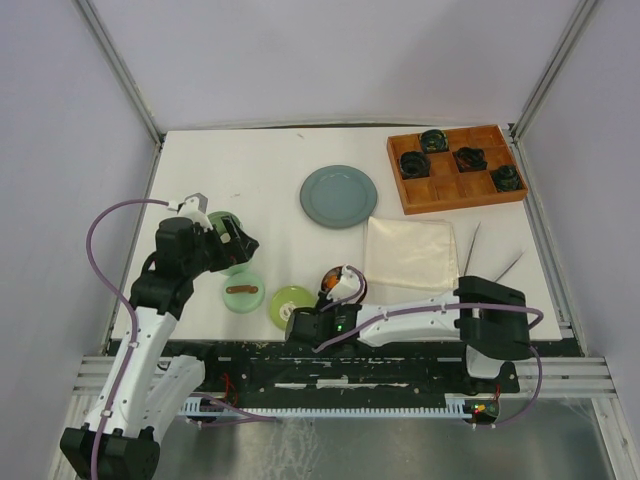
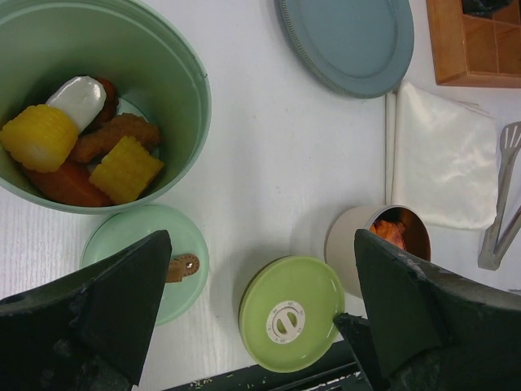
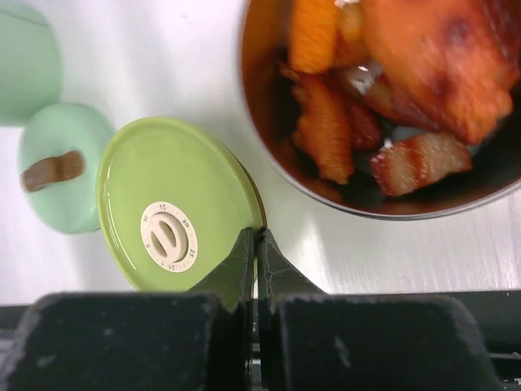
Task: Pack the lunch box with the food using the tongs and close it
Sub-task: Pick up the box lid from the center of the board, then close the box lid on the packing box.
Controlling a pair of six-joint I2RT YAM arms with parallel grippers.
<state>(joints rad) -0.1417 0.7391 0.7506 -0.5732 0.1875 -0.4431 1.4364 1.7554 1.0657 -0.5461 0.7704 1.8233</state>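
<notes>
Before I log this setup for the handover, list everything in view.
canister: 1, mint green, open, left side
bowl: 1, steel, open, near edge
food: several pieces, yellow, orange, brown, white in canister; orange, red-brown in bowl
flat lid: 1, mint, brown handle, on table by canister
lime lid: 1, lime green, held in right gripper beside bowl
plate: 1, grey-blue, centre
cloth: 1, cream, beside plate
tongs: 1, silver, right of cloth
tray: 1, wooden, far right corner
dark objects: 4, green-black, in tray
table: 1, white
left gripper: 1, black, open, near canister
right gripper: 1, black, shut, tips at lime lid's edge
</notes>
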